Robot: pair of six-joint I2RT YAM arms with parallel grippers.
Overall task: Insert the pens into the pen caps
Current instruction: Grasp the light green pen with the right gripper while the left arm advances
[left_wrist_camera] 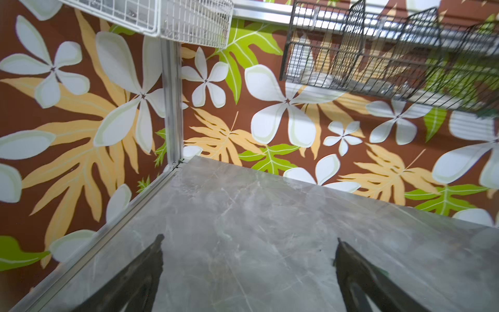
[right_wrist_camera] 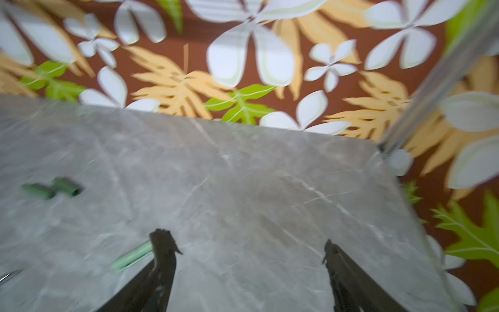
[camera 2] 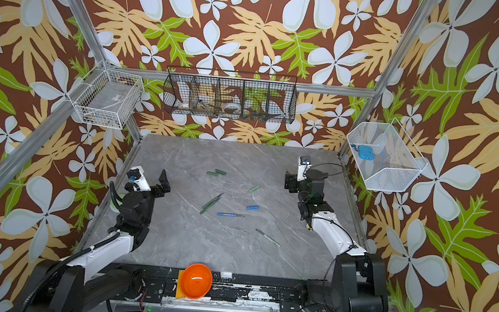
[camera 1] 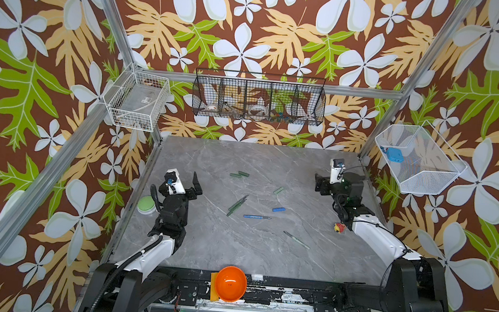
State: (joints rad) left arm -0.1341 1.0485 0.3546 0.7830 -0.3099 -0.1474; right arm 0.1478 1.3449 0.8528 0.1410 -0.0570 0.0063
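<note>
Both top views show the pens and pen caps scattered mid-table. Two dark green pens (camera 1: 237, 205) (camera 2: 211, 203) lie side by side. A blue pen (camera 1: 257, 216) lies just in front of them, and a pale green pen (camera 1: 296, 239) lies nearer the front right. Two dark green caps (camera 1: 239, 174) (right_wrist_camera: 51, 188) sit at the back. The pale green cap (camera 1: 278, 190) (right_wrist_camera: 132, 258) and the blue cap (camera 1: 278, 209) are right of centre. My left gripper (camera 1: 197, 186) (left_wrist_camera: 250, 239) is open over bare table at the left. At the right my right gripper (camera 1: 317, 183) (right_wrist_camera: 243, 237) is open and empty, with the pale cap just outside one finger.
An orange bowl (camera 1: 230, 283) sits at the front edge. A green and white round object (camera 1: 146, 205) lies by the left arm, and a small red and yellow item (camera 1: 339, 228) by the right arm. Wire baskets (camera 1: 259, 98) hang on the walls above the table.
</note>
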